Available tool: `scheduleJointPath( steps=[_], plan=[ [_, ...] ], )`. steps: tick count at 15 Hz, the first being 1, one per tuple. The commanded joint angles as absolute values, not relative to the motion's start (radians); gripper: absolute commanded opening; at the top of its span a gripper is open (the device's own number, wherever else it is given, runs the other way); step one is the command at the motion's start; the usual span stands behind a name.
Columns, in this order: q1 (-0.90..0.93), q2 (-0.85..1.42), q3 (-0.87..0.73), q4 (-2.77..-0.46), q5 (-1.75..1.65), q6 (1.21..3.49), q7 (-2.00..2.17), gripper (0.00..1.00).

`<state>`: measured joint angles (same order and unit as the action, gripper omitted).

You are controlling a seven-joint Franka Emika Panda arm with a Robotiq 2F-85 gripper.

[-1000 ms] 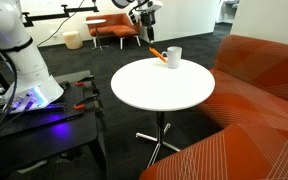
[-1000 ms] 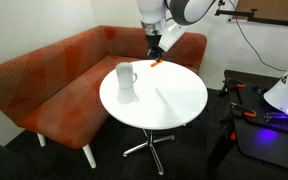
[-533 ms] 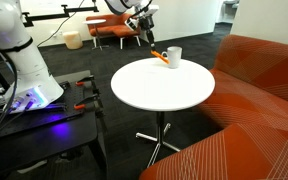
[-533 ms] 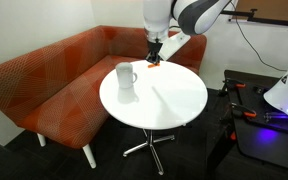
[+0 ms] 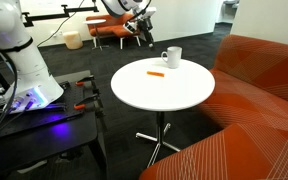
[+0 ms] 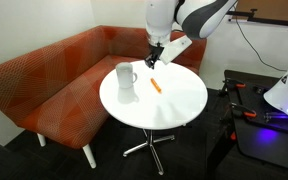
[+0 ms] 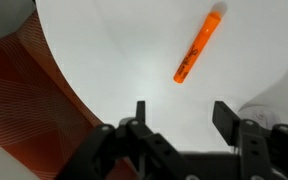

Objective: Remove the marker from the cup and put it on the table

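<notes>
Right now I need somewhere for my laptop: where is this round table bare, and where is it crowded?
The table is bare across its wide part from the marker to the rim toward the dark workbench. It is crowded toward the sofa: the cup stands near that edge, the marker lies beside it, and the open gripper hangs above that side.

White arm [image 6: 189,14] with rounded, glossy links — its end effector [image 7: 182,116] black, with two blocky fingers [image 7: 224,115].
</notes>
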<state>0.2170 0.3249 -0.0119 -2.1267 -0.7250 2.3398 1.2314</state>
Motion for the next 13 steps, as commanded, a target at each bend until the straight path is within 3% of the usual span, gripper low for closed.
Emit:
scheduleJointPath(
  steps=[1, 13],
  plan=[
    [0.213, 0.298, -0.01, -2.158, -0.741, 2.373, 1.254, 0.99],
    [0.213, 0.324, -0.006, -2.128, -0.724, 2.348, 1.23, 1.0]
  ],
)
